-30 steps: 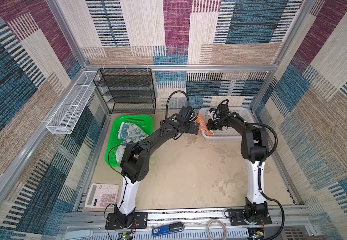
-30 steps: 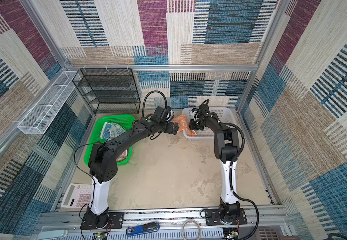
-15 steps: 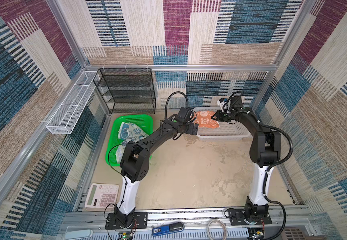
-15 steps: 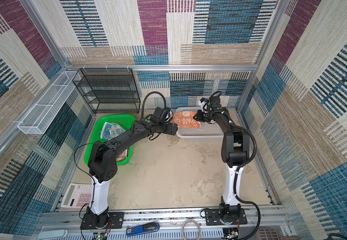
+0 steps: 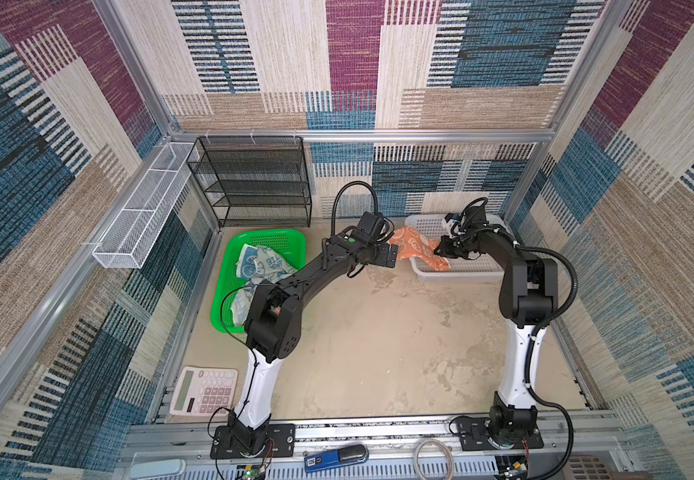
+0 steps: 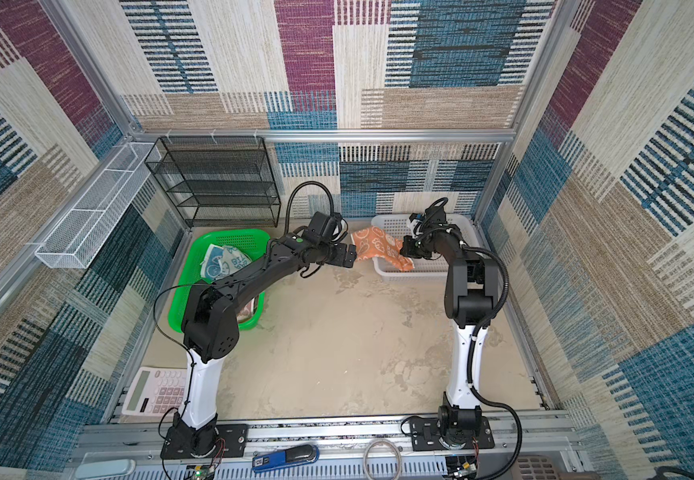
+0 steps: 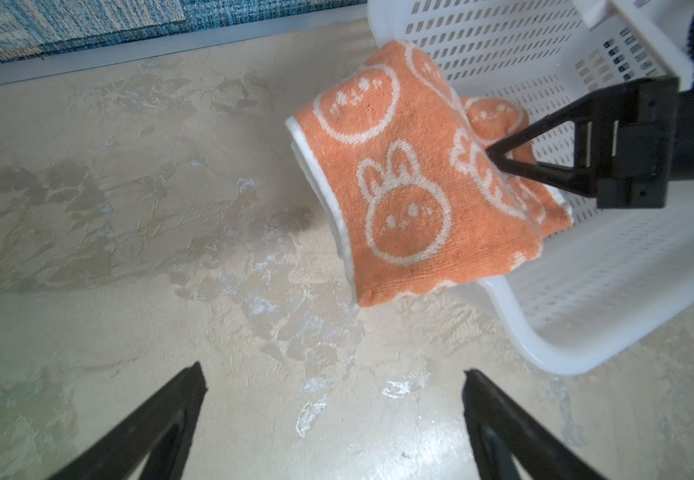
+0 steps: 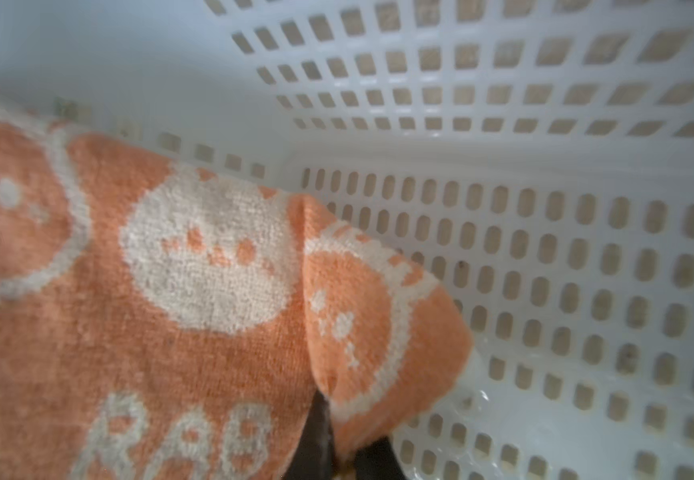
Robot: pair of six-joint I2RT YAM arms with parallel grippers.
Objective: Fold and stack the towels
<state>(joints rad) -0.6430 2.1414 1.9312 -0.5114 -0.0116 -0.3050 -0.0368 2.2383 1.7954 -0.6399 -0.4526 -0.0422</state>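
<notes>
**Orange towel pinched at the white basket's corner**

Orange terry with white rabbit faces, the orange towel (image 7: 411,195) hangs from the right gripper (image 7: 497,161), whose jaws are pressed together on a bunched fold of the cloth. The towel lies across the corner of the white basket (image 7: 553,357), part inside it and part out over the sandy table (image 5: 370,340). In the right wrist view, white woven letters on the cloth read "RAB"; the rest runs out of the picture.

The left gripper (image 7: 333,376) hovers over the table just beside the towel's outer end, jaws spread wide and empty.

A pale towel (image 5: 263,262) lies crumpled in the green basket (image 5: 224,309) at the table's left; its blue lettering is too small to read. A calculator (image 5: 206,390) sits near the left arm's base.
</notes>
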